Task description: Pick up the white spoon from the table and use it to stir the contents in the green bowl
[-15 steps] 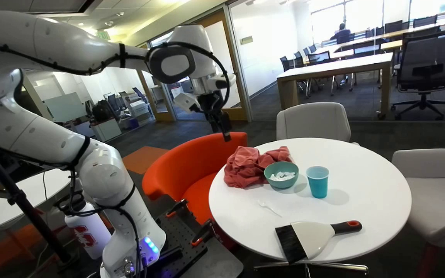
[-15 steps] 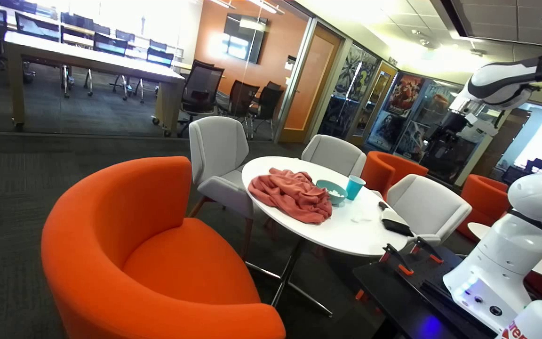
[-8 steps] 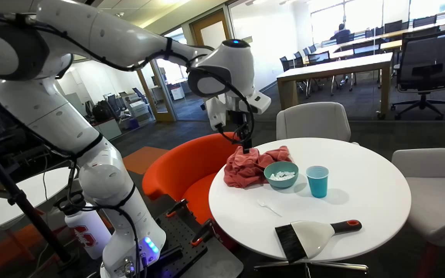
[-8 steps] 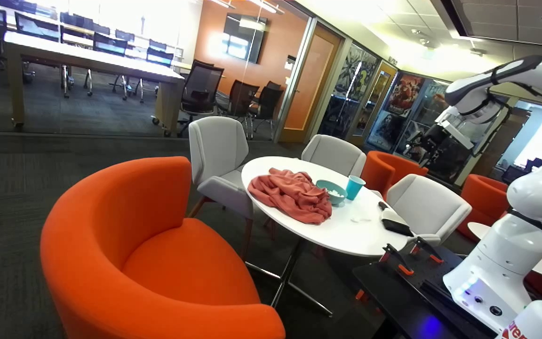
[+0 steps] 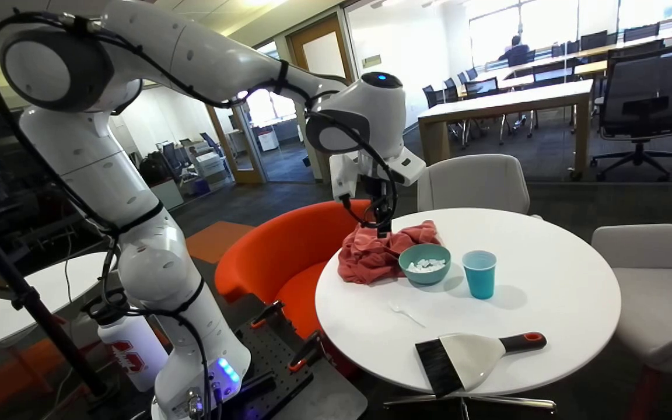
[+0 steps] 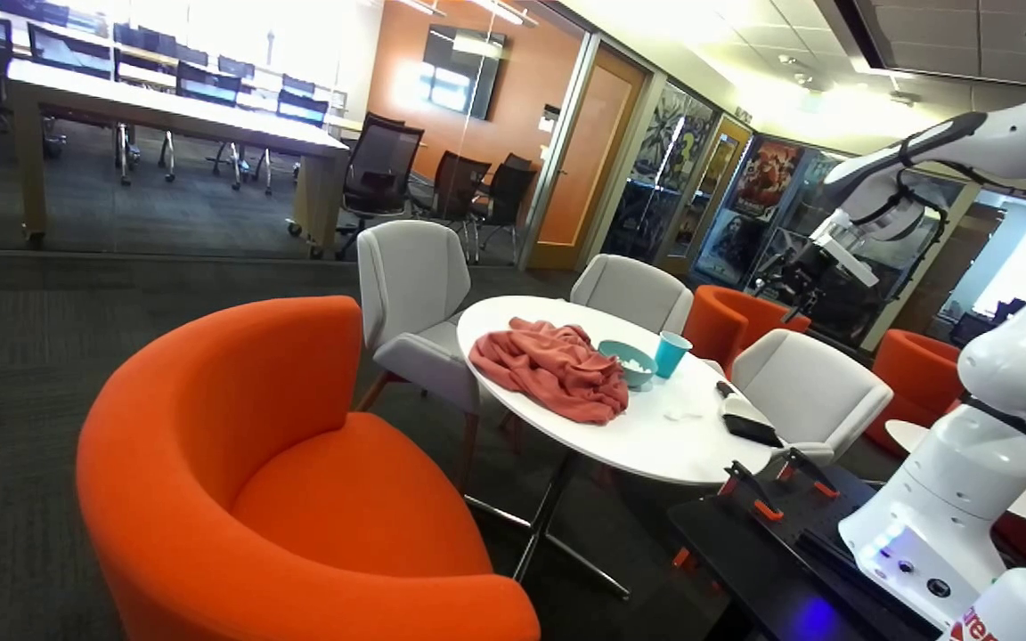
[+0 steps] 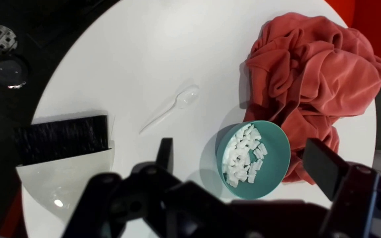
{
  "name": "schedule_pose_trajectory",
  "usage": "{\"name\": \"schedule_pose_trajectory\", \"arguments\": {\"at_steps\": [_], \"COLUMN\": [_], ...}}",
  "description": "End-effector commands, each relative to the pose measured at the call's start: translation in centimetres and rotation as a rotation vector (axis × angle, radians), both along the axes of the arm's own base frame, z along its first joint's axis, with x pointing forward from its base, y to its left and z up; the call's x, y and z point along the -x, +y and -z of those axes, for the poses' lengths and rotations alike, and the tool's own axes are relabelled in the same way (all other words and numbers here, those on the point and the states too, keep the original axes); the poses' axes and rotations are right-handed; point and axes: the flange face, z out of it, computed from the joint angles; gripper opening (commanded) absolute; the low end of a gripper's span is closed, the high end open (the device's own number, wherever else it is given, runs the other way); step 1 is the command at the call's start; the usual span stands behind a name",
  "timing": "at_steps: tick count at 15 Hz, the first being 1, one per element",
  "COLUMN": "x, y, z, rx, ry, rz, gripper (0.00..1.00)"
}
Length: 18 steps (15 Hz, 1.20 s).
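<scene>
The white spoon (image 7: 187, 96) lies on the white round table (image 5: 552, 274); it also shows in both exterior views, small in one (image 5: 407, 315) and faint in the other (image 6: 682, 415). The green bowl (image 7: 275, 162) stands right of and below the spoon in the wrist view and holds white chunks (image 7: 238, 162). It shows in both exterior views (image 5: 429, 278) (image 6: 639, 377). My gripper (image 7: 238, 145) is open and empty, pointing down above the table. In the wrist view its fingers lie either side of the bowl. It shows in both exterior views (image 5: 384, 231) (image 6: 774, 301).
A red cloth (image 7: 326, 72) lies bunched against the bowl. A blue cup (image 5: 480, 277) stands beside the bowl. A white dustpan-shaped brush (image 5: 470, 357) with black bristles lies near the table edge. An orange chair (image 5: 277, 262) and grey chairs (image 5: 473, 184) surround the table.
The arm has swung over the table and lowered, the gripper turning to point down. It moved right in an exterior view and left in another. The things on the table have not moved.
</scene>
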Motion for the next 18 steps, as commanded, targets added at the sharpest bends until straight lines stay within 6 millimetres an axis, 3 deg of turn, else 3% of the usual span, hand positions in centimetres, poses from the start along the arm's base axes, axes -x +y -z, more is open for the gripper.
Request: {"name": "schedule_pose_trajectory", "arguments": {"at_steps": [1,3,9,15,18], "x": [-2.6,-4.1,-7.2,-7.7,-6.9], "y": [-1.5,-3.0,-6.5,-7.4,-8.0], "z": [1.8,4.2,13.9,22.7,26.2], "rx": [-0.114,-0.184,-0.404,-0.569,-0.601], "ry": [0.052,0.076,0.265,0.467,0.493], "rz": [0.145,0.217,0.329,0.504,0.620], "gripper": [1.00,1.00,1.00,1.00,1.00]}}
